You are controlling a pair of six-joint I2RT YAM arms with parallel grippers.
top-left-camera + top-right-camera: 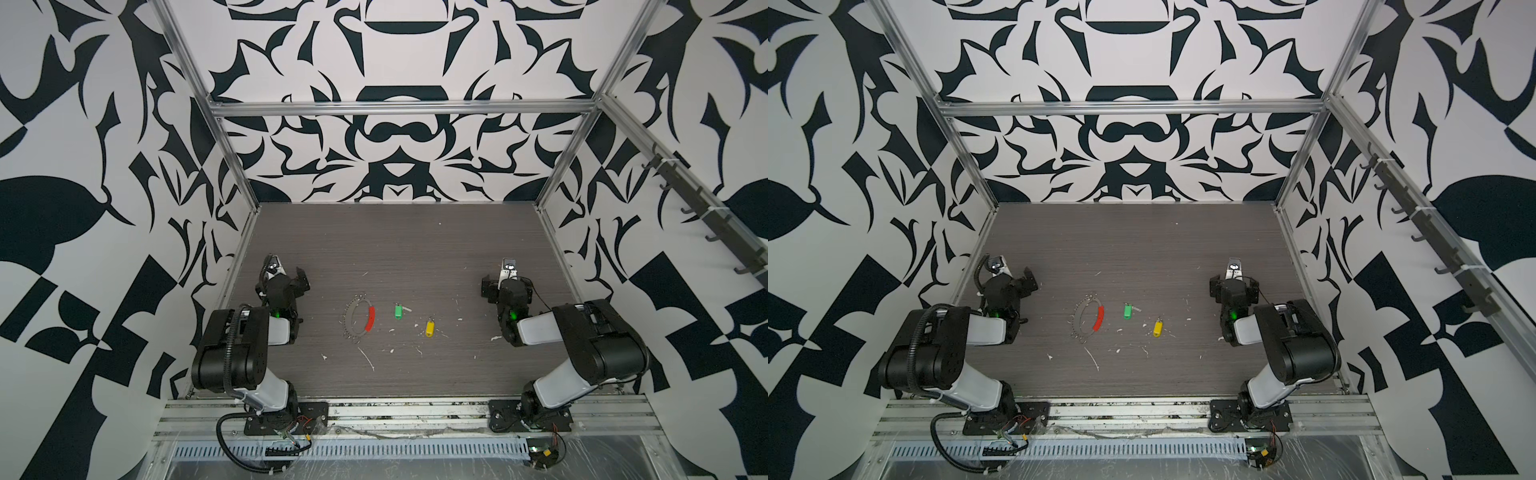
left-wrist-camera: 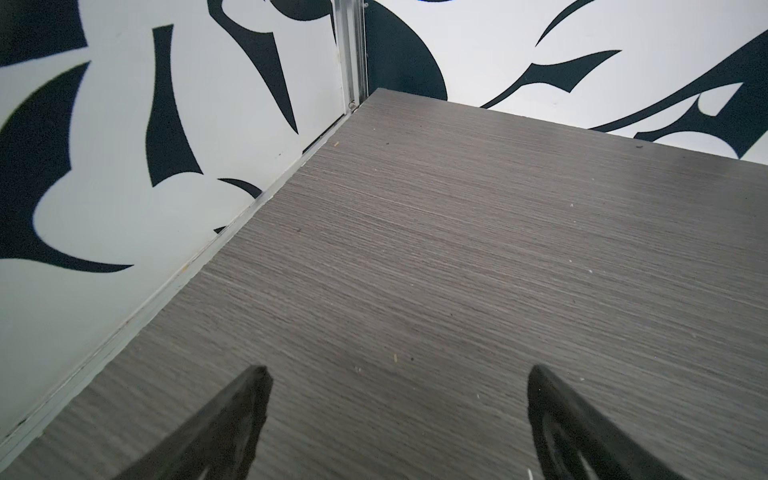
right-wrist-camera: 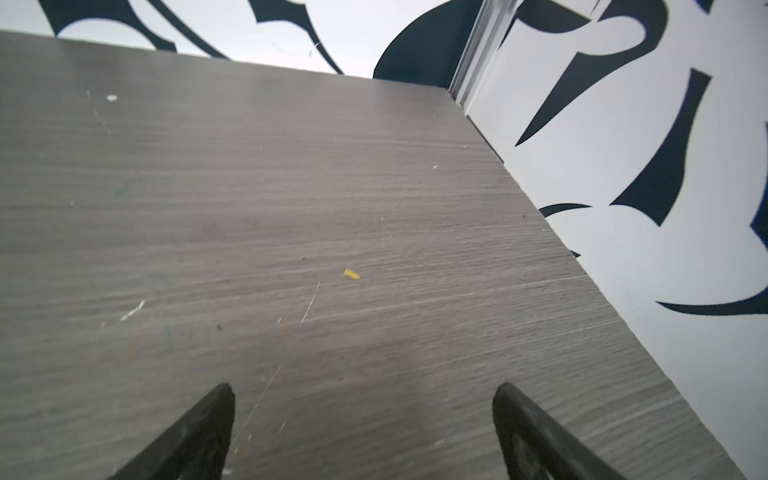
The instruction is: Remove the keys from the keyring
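In both top views the keyring [image 1: 346, 319] [image 1: 1075, 320], a thin grey wire loop strung with small silver rings and a red sleeve [image 1: 370, 319], lies flat on the grey table left of centre. Right of it, apart from the loop, lies the green key [image 1: 398, 311] [image 1: 1127, 311]. The yellow key [image 1: 429, 327] [image 1: 1157, 327] lies further right. My left gripper [image 1: 289, 277] [image 2: 399, 374] stands open over bare table, left of the loop. My right gripper [image 1: 505, 280] [image 3: 363, 390] is open too, right of the yellow key. Neither wrist view shows the keys or keyring.
White flecks [image 1: 366, 358] are scattered around the keys. A tiny yellow scrap [image 3: 351, 274] lies ahead of the right gripper. Patterned walls with aluminium posts [image 2: 352, 54] close the table on three sides. A rail of hooks [image 1: 702, 208] runs along the right wall.
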